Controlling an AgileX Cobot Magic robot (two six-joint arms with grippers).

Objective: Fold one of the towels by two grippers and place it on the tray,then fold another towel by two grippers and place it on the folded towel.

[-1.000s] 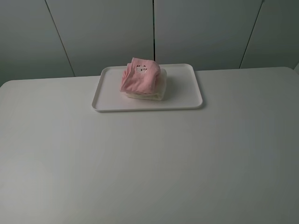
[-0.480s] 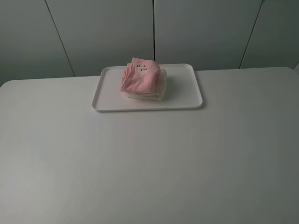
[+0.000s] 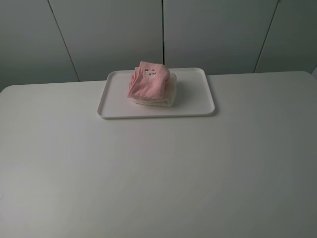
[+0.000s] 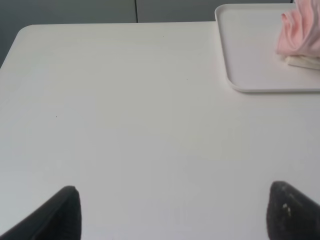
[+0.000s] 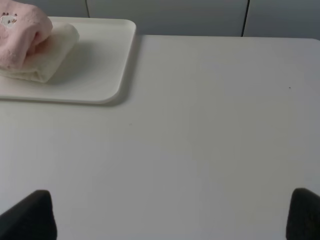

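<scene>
White table [image 3: 158, 168], matte, spanning the whole near field; grey panelled wall [image 3: 208, 34] behind with dark vertical seams.

Tray [image 3: 193, 94]: white, rectangular, rounded corners, raised rim; set at far middle of table, long side parallel to wall. Also seen at the edge of both wrist views [image 4: 245, 55] [image 5: 100, 65].

Cream towel [image 3: 166, 100]: folded, lying flat on tray, left of tray centre in the high view. Visible as the lower layer in right wrist view [image 5: 47, 60]; only a sliver shown in left wrist view [image 4: 304, 61].

Pink towel [image 3: 148, 82]: folded, bunched rather than flat, resting on top of cream towel, touching it; small embroidered face on upper surface. Overhangs lower towel toward tray's left side. Also visible in left wrist view [image 4: 297, 35] and right wrist view [image 5: 20, 37].

Left gripper [image 4: 175, 212]: fingers [image 4: 62, 212] dark, spread wide apart, holding nothing; above bare table, well apart from tray.

Right gripper [image 5: 172, 215]: fingers [image 5: 32, 215] dark, spread wide apart, holding nothing; above bare table, well apart from tray.

Neither gripper visible in the high view.
</scene>
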